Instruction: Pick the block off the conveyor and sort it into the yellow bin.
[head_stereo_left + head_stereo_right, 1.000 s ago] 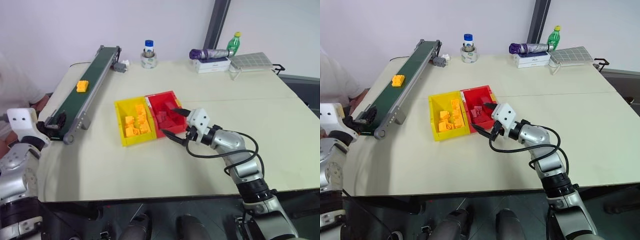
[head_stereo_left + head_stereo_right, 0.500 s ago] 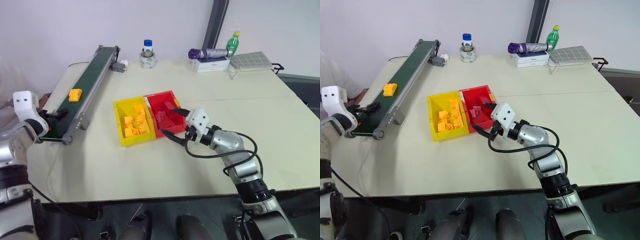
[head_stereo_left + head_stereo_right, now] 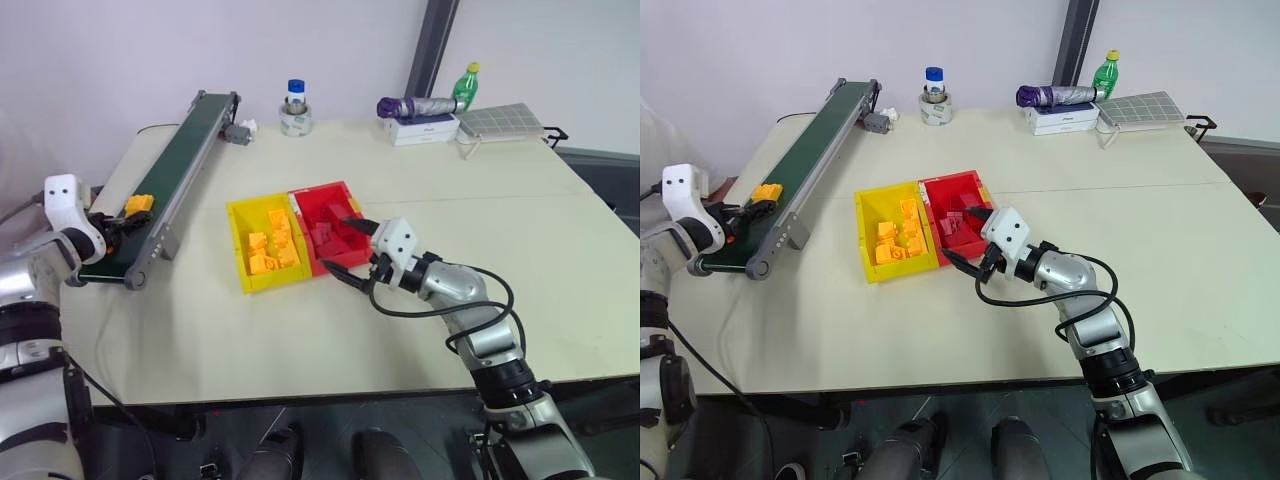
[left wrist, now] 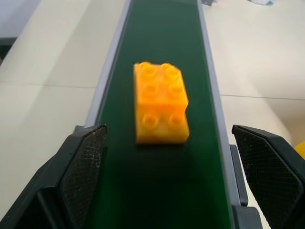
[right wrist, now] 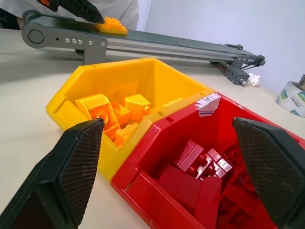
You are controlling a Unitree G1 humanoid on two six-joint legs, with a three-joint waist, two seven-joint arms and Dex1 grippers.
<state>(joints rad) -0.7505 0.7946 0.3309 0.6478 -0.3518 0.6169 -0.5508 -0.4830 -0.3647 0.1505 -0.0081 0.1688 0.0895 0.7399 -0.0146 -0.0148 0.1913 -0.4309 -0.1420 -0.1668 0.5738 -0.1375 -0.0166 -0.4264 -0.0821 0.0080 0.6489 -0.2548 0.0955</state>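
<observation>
Head views: lying on the conveyor [image 3: 170,190] near its lower end, the block [image 3: 139,204], just ahead of the left gripper [image 3: 112,224]. Left wrist: fingers spread wide, block between, apparently untouched. Right wrist: right gripper [image 3: 972,265] gaping empty, facing the yellow bin [image 5: 143,76] and red bin [image 5: 157,191].
</observation>
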